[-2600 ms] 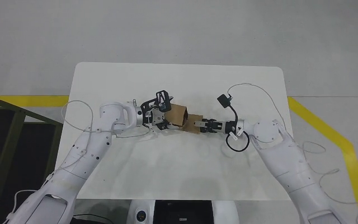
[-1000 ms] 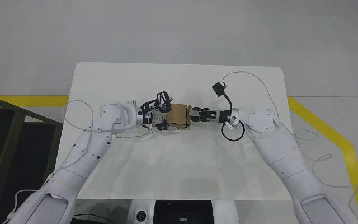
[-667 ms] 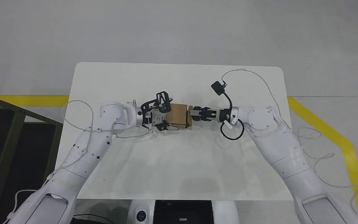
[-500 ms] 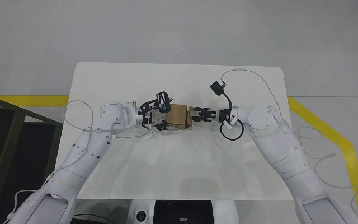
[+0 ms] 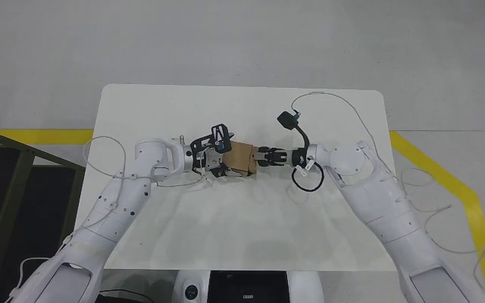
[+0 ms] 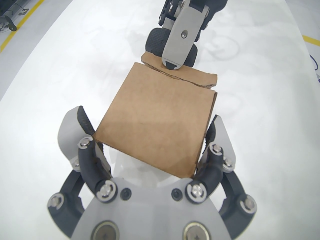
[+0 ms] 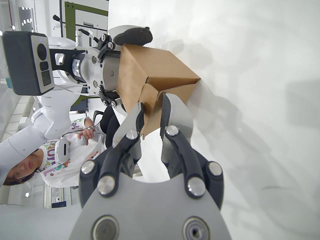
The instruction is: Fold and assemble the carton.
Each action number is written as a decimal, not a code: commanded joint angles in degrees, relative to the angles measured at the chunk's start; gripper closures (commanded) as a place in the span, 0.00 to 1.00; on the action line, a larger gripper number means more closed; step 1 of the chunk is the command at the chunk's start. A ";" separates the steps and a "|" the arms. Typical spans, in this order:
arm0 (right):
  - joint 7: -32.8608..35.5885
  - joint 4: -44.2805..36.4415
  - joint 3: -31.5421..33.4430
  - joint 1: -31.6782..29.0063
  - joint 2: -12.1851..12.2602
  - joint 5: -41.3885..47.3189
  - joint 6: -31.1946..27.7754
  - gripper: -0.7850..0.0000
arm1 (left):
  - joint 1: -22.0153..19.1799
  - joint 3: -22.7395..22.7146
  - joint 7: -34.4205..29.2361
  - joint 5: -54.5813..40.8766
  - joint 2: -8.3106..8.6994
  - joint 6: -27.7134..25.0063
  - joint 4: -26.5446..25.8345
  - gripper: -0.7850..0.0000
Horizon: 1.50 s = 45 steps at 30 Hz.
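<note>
On the white table (image 5: 341, 220), your left gripper (image 6: 147, 122) has the carton (image 5: 242, 157) between its open fingers, while the right gripper (image 7: 153, 102) pinches a flap (image 6: 197, 79). It is likely light, crease-prone board, so hold it near the folds.

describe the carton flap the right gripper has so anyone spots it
At the white table's middle is a brown carton. At its open end, away from the left gripper, one flap juts out, the only one pinched between the right gripper's fingers.

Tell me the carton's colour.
The carton is plain brown cardboard, clearest in the left wrist view.
</note>
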 commanded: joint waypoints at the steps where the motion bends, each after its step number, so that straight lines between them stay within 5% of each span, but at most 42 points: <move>1: -0.13 0.13 -0.32 0.23 -0.10 -0.35 0.20 0.86 | 0.02 -0.01 0.03 -0.07 0.00 -0.07 -0.02 0.00; 21: -1.01 -0.01 -1.11 0.66 -0.77 1.45 -1.15 0.87 | 0.15 -0.11 -0.18 -0.11 -0.01 -0.02 -0.10 0.00; 32: -0.48 -0.55 1.68 -1.56 -0.25 5.20 -3.99 0.74 | 0.08 -0.06 -0.67 -0.23 -0.05 0.03 0.20 0.00; 45: 3.09 -4.77 6.79 -7.72 1.43 9.88 -11.53 0.71 | 0.21 -1.67 -0.02 -3.21 0.23 -1.53 1.57 0.00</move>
